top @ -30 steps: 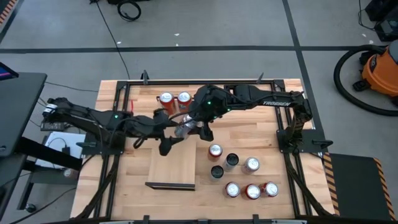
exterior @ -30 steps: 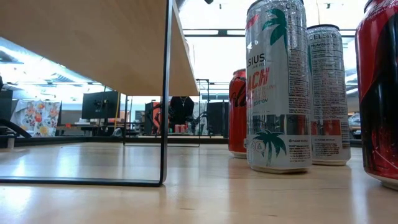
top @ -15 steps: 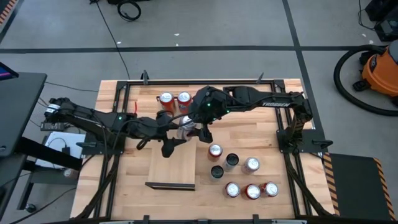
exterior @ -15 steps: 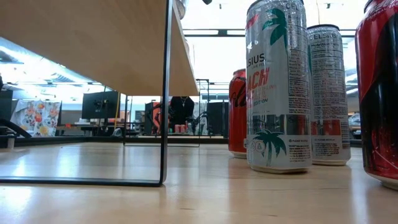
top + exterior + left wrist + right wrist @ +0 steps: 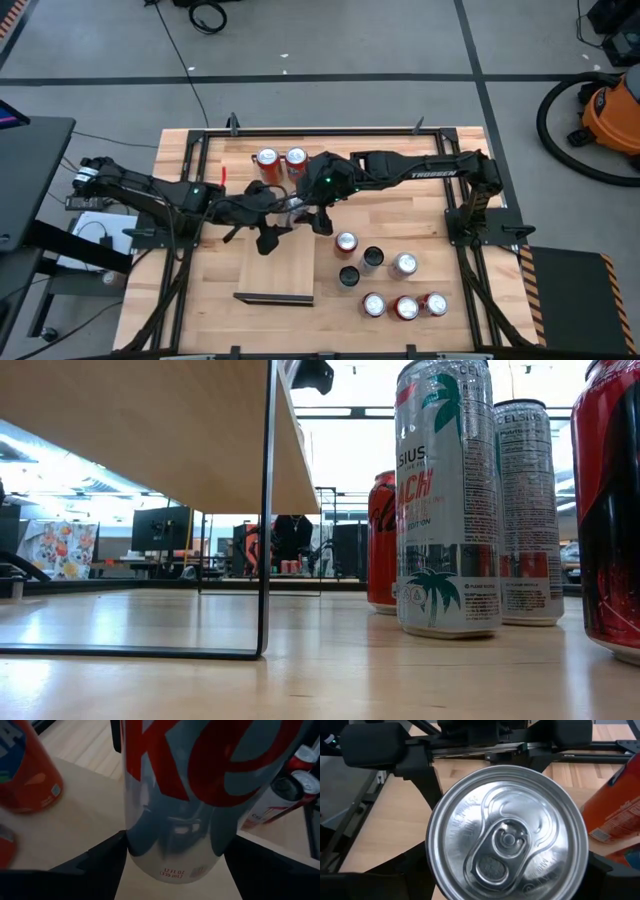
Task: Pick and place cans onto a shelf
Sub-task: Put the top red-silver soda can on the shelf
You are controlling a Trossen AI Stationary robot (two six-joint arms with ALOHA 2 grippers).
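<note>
A silver can with red lettering (image 5: 175, 795), round top up (image 5: 506, 832), stands roughly upright over the far part of the shelf (image 5: 277, 262), a light board on dark rails. My left gripper (image 5: 175, 857) reaches in from the table's left and is shut on the can's lower body. My right gripper (image 5: 506, 875) reaches in from the right and is shut on its upper part. In the high view both grippers, left (image 5: 283, 213) and right (image 5: 309, 206), meet at the can (image 5: 296, 207). Whether the can's bottom touches the board, I cannot tell. My left gripper pinches the can's lower wall (image 5: 131, 837) between its two fingers, one on each side. It comes from the table's left, slanting down, fingers across the can. My right gripper has a finger on each side of the can just under the rim (image 5: 432, 865), coming from the right and slanting down. The can's top hides the place of contact.
Two red cans (image 5: 267, 160) (image 5: 296, 158) stand at the shelf's far end; one shows orange (image 5: 25, 770) beside the held can. Several cans (image 5: 373, 258) stand on the table to the right of the shelf. The shelf's near half up to its rail (image 5: 273, 297) is bare.
My right gripper has come down and a little toward the table's left with the silver can, which stays upright. A dark part of a gripper has dropped into the top of the low view above the shelf board.
</note>
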